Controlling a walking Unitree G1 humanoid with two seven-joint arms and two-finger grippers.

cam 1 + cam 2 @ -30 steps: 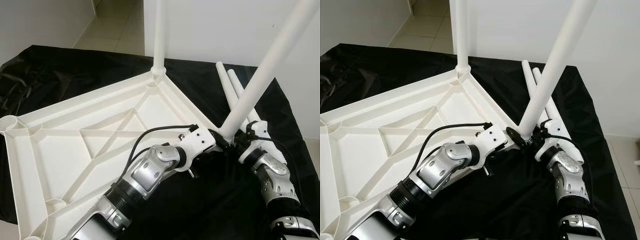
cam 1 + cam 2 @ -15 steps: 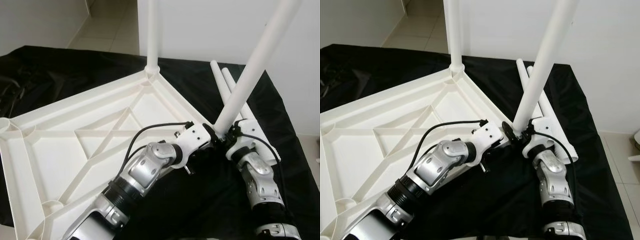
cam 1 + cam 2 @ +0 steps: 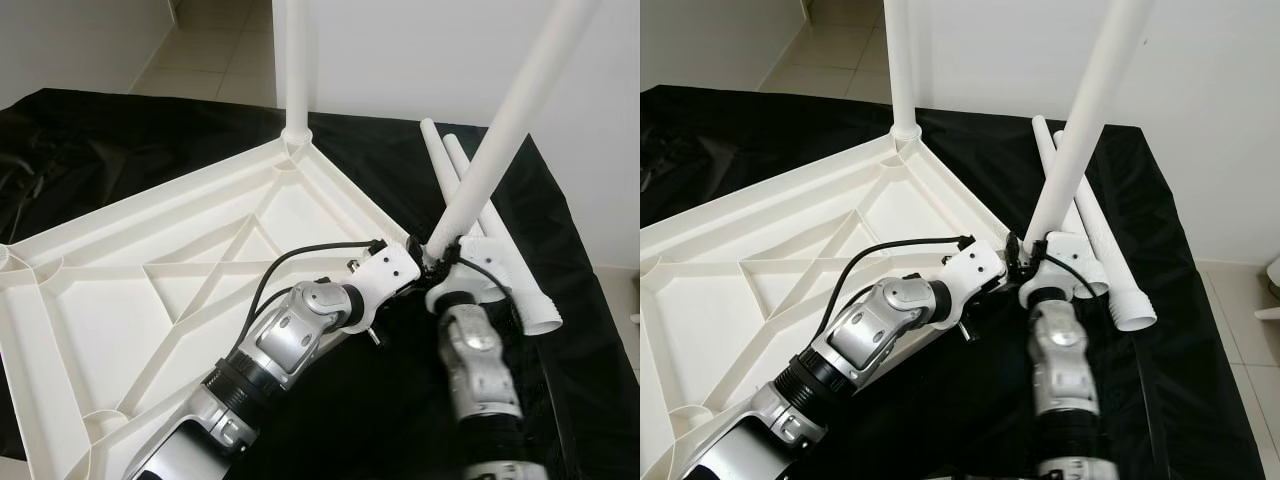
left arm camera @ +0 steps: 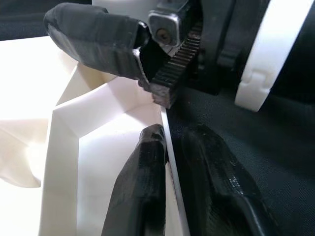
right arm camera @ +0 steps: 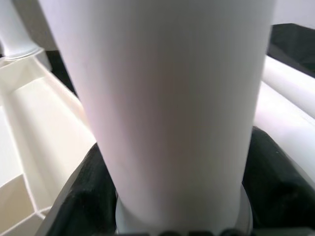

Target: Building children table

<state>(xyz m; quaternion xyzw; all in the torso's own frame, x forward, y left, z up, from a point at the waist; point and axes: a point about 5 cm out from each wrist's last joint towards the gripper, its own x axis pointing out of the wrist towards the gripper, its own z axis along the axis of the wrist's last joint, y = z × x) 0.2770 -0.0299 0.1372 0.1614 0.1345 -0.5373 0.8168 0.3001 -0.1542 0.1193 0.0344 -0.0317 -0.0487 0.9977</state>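
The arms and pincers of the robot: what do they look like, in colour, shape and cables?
Both arms are silver metal with rounded joints and black ribbed rings. The left arm ends in a white angular wrist block; a thin black cable loops over it to the left pincer. The right arm has a white collar at the right pincer. The fingers are black, long and rounded, beside a toothed rack.

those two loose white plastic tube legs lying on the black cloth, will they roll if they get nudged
Probably. The two loose white plastic tube legs are smooth round tubes lying side by side, so a sideways nudge would likely roll them. The crinkled black cloth may slow them. They look hollow at the open end, so likely light yet stiff.
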